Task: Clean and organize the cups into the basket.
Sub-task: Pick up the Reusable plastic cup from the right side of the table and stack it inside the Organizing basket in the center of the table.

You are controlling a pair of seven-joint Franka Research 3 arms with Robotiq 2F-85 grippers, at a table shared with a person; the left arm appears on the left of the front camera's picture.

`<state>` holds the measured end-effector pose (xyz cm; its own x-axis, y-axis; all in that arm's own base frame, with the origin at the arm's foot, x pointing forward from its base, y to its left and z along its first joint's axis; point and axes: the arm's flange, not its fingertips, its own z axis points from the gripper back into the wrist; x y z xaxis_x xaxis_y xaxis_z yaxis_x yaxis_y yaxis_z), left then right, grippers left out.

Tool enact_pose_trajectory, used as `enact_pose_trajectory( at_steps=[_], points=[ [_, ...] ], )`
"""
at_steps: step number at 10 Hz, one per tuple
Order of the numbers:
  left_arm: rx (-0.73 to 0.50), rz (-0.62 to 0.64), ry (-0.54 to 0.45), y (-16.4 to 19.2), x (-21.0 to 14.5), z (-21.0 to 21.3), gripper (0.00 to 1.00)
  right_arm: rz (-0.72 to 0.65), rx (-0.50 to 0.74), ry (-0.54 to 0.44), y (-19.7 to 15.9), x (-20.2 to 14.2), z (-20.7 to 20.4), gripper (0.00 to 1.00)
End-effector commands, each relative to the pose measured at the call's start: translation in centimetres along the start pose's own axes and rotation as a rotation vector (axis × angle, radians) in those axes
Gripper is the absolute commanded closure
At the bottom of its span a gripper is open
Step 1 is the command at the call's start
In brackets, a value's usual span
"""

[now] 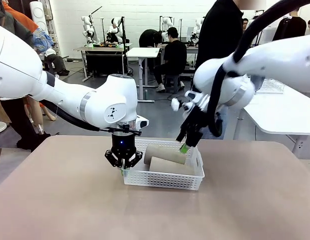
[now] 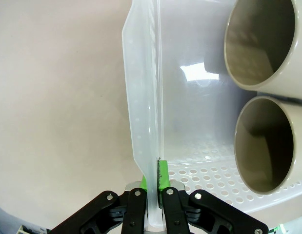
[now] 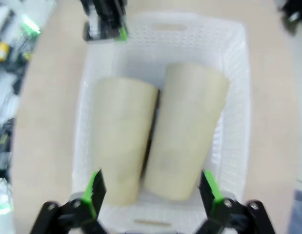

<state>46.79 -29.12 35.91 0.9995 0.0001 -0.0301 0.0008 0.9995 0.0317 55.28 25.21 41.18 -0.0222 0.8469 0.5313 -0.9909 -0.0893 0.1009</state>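
Left gripper (image 2: 153, 184): jaws pinched together on the thin end wall of the basket (image 2: 141, 97), with a green pad (image 2: 163, 173) against its inner face. Right gripper (image 3: 151, 191): jaws wide apart, holding nothing, poised over the basket's other end. Two tan cups (image 3: 124, 141) lie on their sides in the basket, close together, mouths toward the left gripper. We judge the loading step near its close, with the left arm steadying the basket. Next move, we think: the right gripper swings away to the right, off the basket, before the left lets go. The table (image 1: 69, 200) is bare in front of and left of the basket. The clamped wall may flex.
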Motion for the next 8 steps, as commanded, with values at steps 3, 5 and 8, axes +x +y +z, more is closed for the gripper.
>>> enact_pose_trajectory(
  at_steps=[3,5,8],
  points=[
    [0.001,-0.008,-0.002,0.2,0.0,0.1,1.0,-0.122,-0.071,-0.235,9.3,-11.5,12.0,0.0],
    [0.001,-0.008,-0.002,0.2,0.0,0.1,1.0,-0.101,-0.009,-0.496,13.7,-18.1,16.4,0.0],
    [0.001,-0.008,-0.002,0.2,0.0,0.1,1.0,0.076,0.179,-0.949,16.4,-27.9,20.7,0.0]
  ],
)
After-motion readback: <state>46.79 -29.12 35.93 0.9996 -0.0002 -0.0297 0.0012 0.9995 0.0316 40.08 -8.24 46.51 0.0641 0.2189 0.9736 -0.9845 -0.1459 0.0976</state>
